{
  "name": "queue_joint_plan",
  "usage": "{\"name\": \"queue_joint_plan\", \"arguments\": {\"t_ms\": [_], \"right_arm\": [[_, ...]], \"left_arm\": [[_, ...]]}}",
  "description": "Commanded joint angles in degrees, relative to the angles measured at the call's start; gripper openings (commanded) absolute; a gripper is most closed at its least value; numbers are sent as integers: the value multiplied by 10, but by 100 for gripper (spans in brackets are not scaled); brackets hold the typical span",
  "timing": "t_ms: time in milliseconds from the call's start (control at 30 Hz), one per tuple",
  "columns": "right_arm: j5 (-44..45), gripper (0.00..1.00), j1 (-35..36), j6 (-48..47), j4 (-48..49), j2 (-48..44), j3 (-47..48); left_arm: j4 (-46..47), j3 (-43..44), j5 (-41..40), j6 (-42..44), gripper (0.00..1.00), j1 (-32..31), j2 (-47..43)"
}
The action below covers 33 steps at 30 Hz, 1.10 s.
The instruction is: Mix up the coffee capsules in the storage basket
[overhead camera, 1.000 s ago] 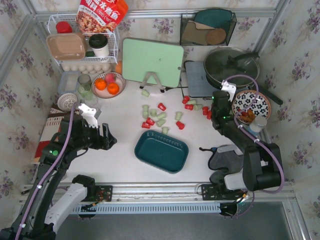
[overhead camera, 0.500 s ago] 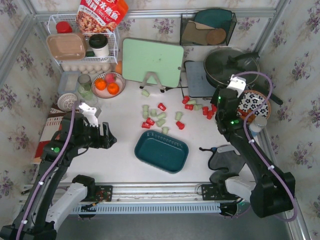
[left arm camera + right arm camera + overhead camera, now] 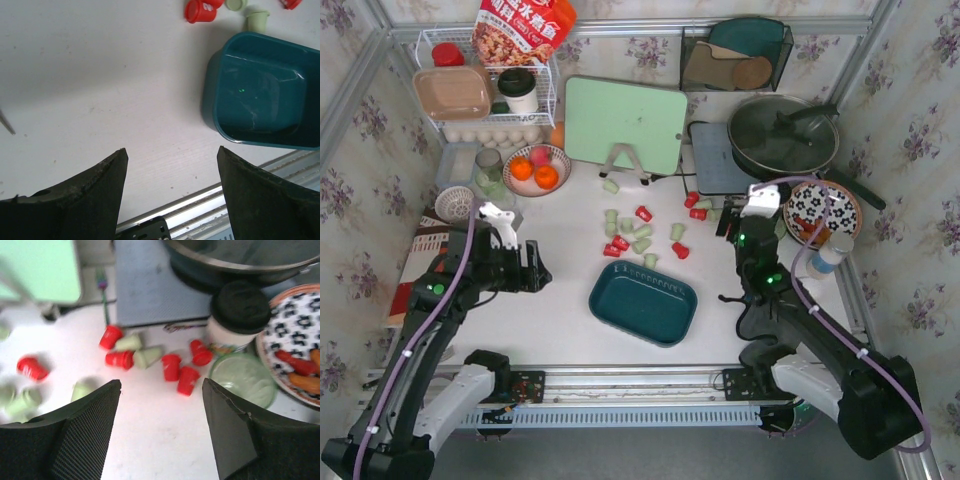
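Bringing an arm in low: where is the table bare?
Bare table lies between the left claw and the storage basket, and from the basket across toward the right arm. Crowded: coffee capsules scattered between basket and cutting board.

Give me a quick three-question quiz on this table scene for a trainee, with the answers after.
1. True or false: the storage basket already has coffee capsules in it.
2. The right fingers hold: A, a red capsule; B, a green capsule; C, nothing.
3. Name the two colours of the coffee capsules lying on the table.
Key: 1 false; 2 C; 3 red and pale green.
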Motion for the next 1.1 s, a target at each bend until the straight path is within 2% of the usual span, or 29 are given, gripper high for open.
{"name": "queue_joint_plan", "arguments": {"t_ms": [0, 167, 367, 467, 567, 767, 1067], "right_arm": [[-85, 74, 22, -40, 145, 2, -70], [-83, 72, 40, -43, 223, -8, -139], [-54, 72, 40, -32, 243, -52, -166], [-49, 71, 39, -20, 245, -72, -179], [-54, 71, 40, -13, 244, -78, -184], [-62, 71, 40, -7, 224, -80, -175], [-73, 71, 39, -2, 221, -76, -172]], "left_arm": [[7, 6, -35, -6, 75, 1, 13], [16, 2, -58, -39, 69, -24, 24], [66, -13, -157, -79, 69, -157, 68], [100, -11, -194, -73, 64, -218, 128], [110, 14, -228, -55, 64, -252, 204], [143, 45, -216, -49, 64, -281, 302], [166, 45, -215, -59, 64, -299, 390]]}}
